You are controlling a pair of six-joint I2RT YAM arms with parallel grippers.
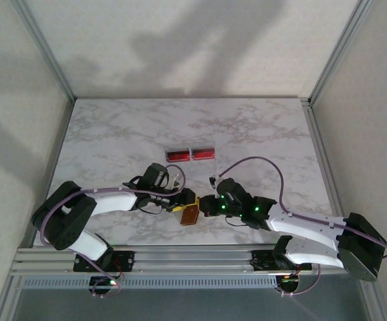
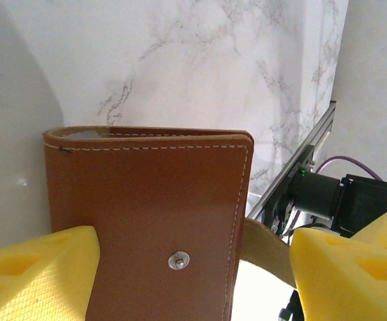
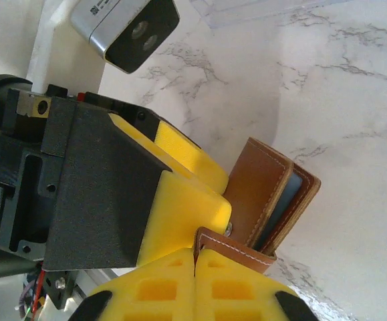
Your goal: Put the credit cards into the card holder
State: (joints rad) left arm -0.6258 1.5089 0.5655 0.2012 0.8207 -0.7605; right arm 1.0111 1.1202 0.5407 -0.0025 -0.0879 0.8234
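One pale blue-grey edge [image 3: 283,200] is seen between the leather flaps of the card holder [image 3: 263,177], judged to be the holder's own inner sleeves; no card is seen in it yet. The card holder is found near the front edge of the table [image 1: 113,134], between the two arms, stood on edge and partly folded. Whether it touches the surface cannot be told.

Its snap tab [image 3: 236,249] is pinched by the right hand [image 3: 194,257], whose fingers are clenched together on the strap. The left hand [image 2: 194,244] is spread wide about the holder: one yellow finger [image 2: 33,267] is laid against the outer face, the other is held clear of it, so nothing is gripped there.

Two red credit cards [image 1: 174,155] are seen side by side in a clear tray [image 1: 188,146] farther back, well apart from the holder. The task is judged still undone, with these two not yet fetched and slid in.

Nothing loose is seen between tray and holder. The hindrance is judged to be the nearly closed flaps, and both hands being taken up around the holder.
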